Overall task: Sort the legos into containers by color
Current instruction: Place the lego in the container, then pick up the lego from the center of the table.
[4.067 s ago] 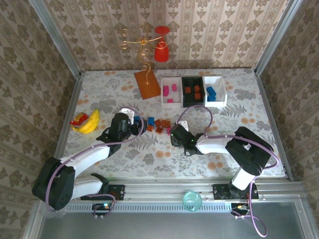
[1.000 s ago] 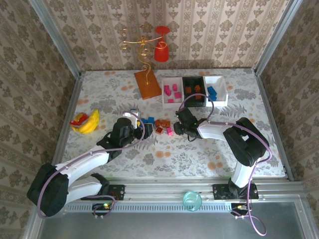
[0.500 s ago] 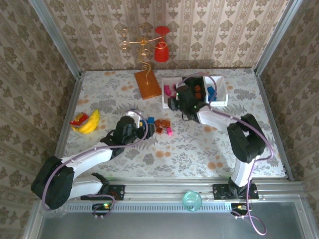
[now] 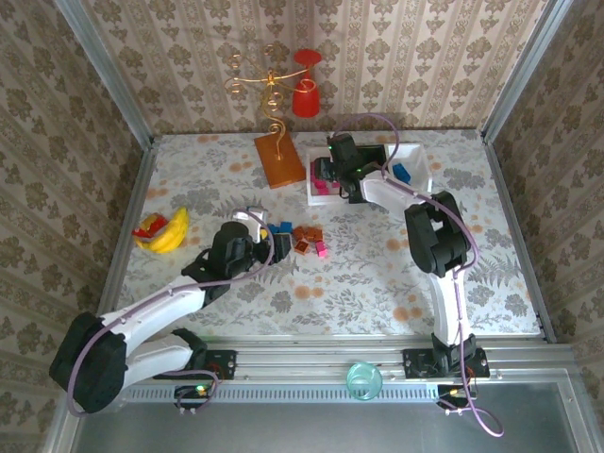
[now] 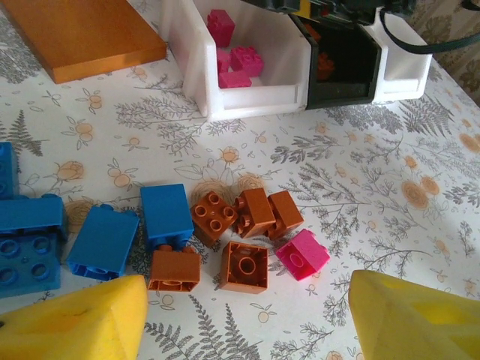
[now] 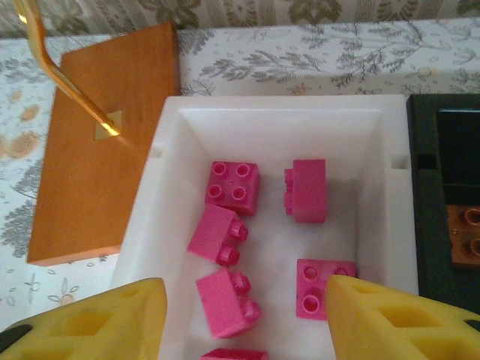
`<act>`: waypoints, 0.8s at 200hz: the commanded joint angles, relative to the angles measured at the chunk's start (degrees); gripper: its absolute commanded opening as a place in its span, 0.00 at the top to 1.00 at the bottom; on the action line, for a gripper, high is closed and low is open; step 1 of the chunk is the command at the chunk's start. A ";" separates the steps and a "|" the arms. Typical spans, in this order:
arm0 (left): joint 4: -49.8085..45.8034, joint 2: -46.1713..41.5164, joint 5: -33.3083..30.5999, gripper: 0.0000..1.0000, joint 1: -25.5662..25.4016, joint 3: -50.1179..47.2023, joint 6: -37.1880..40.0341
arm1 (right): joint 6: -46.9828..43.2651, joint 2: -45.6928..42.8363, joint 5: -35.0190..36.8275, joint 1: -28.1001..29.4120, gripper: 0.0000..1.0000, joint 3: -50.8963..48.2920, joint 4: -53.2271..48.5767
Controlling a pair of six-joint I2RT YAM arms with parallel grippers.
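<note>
Loose legos lie mid-table: blue ones (image 4: pixel 281 227) (image 5: pixel 166 214), several orange-brown ones (image 4: pixel 304 234) (image 5: pixel 244 266) and one pink one (image 4: pixel 321 250) (image 5: pixel 302 253). My left gripper (image 4: pixel 271 240) (image 5: pixel 247 322) hovers just short of this pile, open, with nothing between its yellow fingers. Three containers stand in a row at the back: a white bin (image 4: pixel 312 192) (image 5: pixel 247 97) (image 6: pixel 277 109), a black bin (image 4: pixel 370 151) (image 5: pixel 341 71) (image 6: pixel 442 127) and another white bin (image 4: pixel 419 170). My right gripper (image 4: pixel 327 174) (image 6: pixel 244 322) hangs open over the first white bin, above several pink legos (image 6: pixel 232 187).
An orange board (image 4: pixel 278 160) (image 6: pixel 97 150) carrying a gold wire stand sits left of the bins. A red cup (image 4: pixel 305 99) hangs behind it. A banana toy (image 4: pixel 165 229) lies at the far left. The black bin holds an orange-brown lego (image 6: pixel 465 236); the right white bin holds blue ones (image 4: pixel 401 175).
My right gripper travelled from the loose pile back to the white bin of pink legos and opened its jaws there. My left gripper stayed near the pile.
</note>
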 commanded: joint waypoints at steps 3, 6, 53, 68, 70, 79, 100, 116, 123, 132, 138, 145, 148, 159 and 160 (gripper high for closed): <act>-2.08 -1.42 -1.78 0.27 -0.02 -1.48 1.37 | 0.90 -10.64 -1.44 1.22 0.38 -9.88 1.95; -2.06 -1.44 -1.86 0.27 0.00 -1.57 1.42 | 1.38 -11.80 -1.73 1.46 0.38 -11.66 2.71; -2.17 -2.03 -2.37 0.27 1.67 -3.08 2.46 | 1.08 -26.18 -2.51 10.90 0.34 -31.61 4.01; -2.47 -2.60 -2.56 0.27 2.90 -3.93 2.86 | -0.33 -27.64 -0.89 14.32 0.33 -33.43 0.83; -2.51 -2.76 -2.46 0.27 3.08 -4.09 2.86 | -0.36 -27.84 -0.63 14.67 0.32 -33.66 0.41; -2.53 -3.46 -2.24 0.27 3.96 -4.85 2.78 | -0.73 -28.40 0.18 16.26 0.32 -34.97 -0.72; -2.35 -5.64 -2.05 0.26 5.93 -6.88 2.08 | -0.41 -28.69 1.23 18.47 0.31 -37.96 -1.29; -2.27 -7.07 -1.80 0.26 7.26 -8.21 1.36 | 0.16 -27.84 1.56 19.33 0.30 -38.88 -1.07; -2.30 -7.52 -1.70 0.26 7.68 -8.59 1.02 | 0.28 -27.15 1.91 19.69 0.30 -39.00 -1.00; -2.26 -7.88 -1.46 0.26 8.04 -8.95 0.65 | 0.35 -26.04 2.49 19.88 0.30 -38.97 -1.02; -2.29 -8.01 -1.28 0.26 8.17 -9.07 0.49 | 0.31 -25.25 3.04 19.85 0.30 -38.79 -1.00; -2.28 -7.99 -1.04 0.26 8.26 -9.13 0.34 | 0.45 -24.23 3.62 19.92 0.30 -38.66 -0.88; -2.30 -7.96 -0.95 0.26 8.27 -9.09 0.28 | 0.47 -23.81 3.89 19.92 0.30 -38.62 -0.74; -2.32 -7.86 -0.60 0.26 8.27 -9.04 0.07 | 0.37 -22.47 4.76 19.92 0.30 -38.05 -0.74; -2.29 -7.86 -0.58 0.26 8.27 -9.07 0.10 | 0.38 -22.34 4.84 19.92 0.30 -38.00 -0.75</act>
